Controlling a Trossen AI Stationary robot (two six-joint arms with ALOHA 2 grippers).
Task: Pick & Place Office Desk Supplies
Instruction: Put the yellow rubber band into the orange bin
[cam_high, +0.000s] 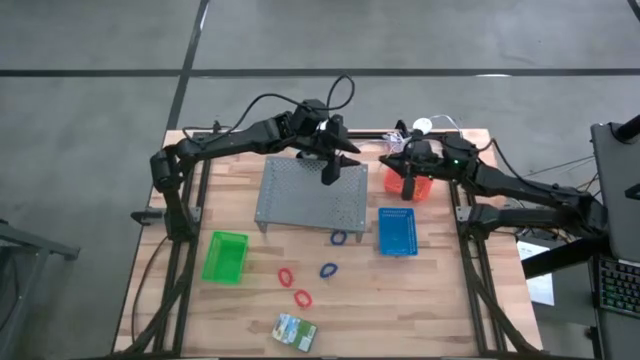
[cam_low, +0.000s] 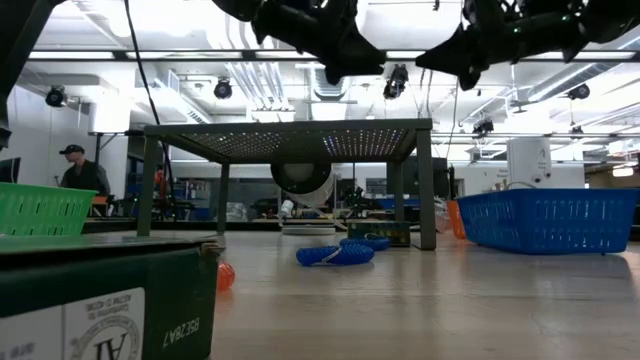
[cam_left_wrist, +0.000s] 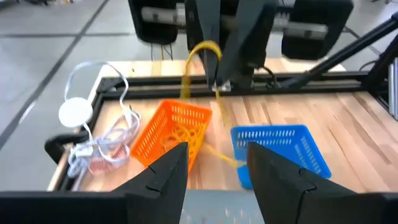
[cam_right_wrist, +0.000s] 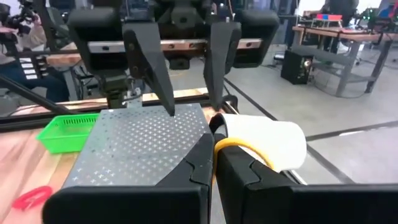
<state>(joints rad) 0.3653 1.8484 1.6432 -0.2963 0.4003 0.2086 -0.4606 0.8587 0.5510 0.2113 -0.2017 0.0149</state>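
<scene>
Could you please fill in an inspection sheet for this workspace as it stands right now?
Surface: wooden table, grey perforated stand at its middle.
Job's things: two red bands and two blue bands loose in front of the stand; crayon box at the front edge; a tan rubber band gripped by the right pincer.
Clutter: green basket, blue basket, red basket holding rubber bands.
Grippers: left pincer open above the stand, holding nothing; right pincer shut on the rubber band, over the red basket.
Cables: white cable with round puck beside the red basket.
Surroundings: person in the background.
</scene>
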